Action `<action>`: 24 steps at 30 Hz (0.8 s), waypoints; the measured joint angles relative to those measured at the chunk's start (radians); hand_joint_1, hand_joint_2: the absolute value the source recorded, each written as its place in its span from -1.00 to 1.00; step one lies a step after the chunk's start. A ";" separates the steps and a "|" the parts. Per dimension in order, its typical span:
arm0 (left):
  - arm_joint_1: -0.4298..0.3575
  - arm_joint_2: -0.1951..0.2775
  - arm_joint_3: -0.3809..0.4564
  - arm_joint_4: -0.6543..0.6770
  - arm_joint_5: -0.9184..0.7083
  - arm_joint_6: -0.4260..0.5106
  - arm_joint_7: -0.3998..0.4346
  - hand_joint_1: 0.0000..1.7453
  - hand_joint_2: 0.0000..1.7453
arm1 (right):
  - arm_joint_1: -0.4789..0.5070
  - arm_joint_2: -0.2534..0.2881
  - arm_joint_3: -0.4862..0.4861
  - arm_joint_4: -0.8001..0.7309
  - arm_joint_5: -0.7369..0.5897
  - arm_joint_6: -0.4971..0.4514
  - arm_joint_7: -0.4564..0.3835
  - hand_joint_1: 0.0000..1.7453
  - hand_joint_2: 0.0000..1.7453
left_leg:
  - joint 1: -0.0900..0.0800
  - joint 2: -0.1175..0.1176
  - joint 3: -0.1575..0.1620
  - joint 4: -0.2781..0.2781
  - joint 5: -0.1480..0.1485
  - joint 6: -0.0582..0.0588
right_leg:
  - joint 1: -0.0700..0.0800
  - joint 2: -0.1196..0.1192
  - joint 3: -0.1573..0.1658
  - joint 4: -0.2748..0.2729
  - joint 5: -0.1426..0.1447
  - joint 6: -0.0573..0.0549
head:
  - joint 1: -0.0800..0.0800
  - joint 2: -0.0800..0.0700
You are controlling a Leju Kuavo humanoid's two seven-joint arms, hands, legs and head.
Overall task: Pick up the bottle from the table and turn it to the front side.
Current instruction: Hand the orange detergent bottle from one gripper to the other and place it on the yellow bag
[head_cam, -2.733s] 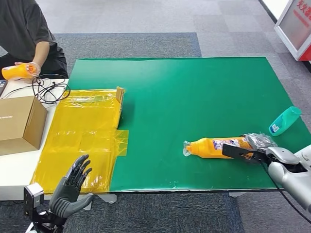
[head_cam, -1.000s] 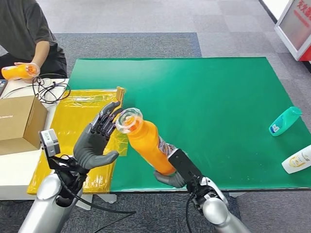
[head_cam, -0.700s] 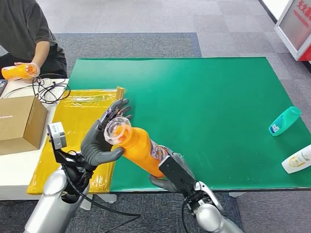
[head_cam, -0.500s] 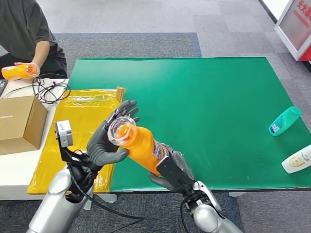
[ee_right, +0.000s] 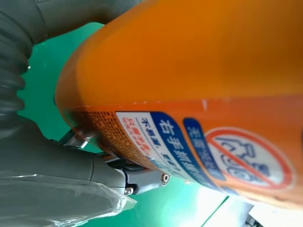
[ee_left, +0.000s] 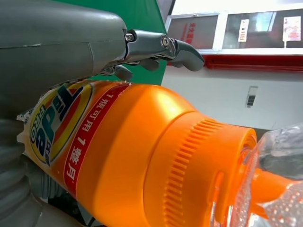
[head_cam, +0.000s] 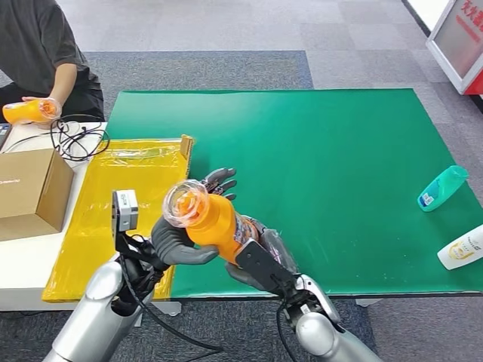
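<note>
orange bottle (head_cam: 213, 222) is up in the air, over the near edge of the green desk (head_cam: 319, 151). it lies on its side with its clear cap end pointing at the camera. both hands hold it. the left hand (head_cam: 188, 234) wraps around the neck end, thumb below and fingers (head_cam: 222, 179) behind. the right hand (head_cam: 259, 264) grips the bottom part, where the label is. in the left wrist view the bottle's (ee_left: 143, 156) red and yellow logo faces the camera. far right on the desk lie a teal bottle (head_cam: 442, 187) and a white bottle (head_cam: 461, 247). yellow plastic sheet (head_cam: 122, 207) is on the left, beside a brown box (head_cam: 31, 192). a person (head_cam: 40, 53) sits at the far left holding another orange bottle (head_cam: 29, 111).
</note>
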 joint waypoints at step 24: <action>-0.010 0.015 -0.017 -0.002 -0.134 0.088 -0.017 1.00 1.00 | 0.005 -0.001 0.038 0.002 0.044 -0.018 -0.001 -1.00 1.00 | 0.000 0.000 0.000 0.000 0.000 0.000 | 0.000 0.000 0.000 0.000 0.000 0.000 | 0.000 0.000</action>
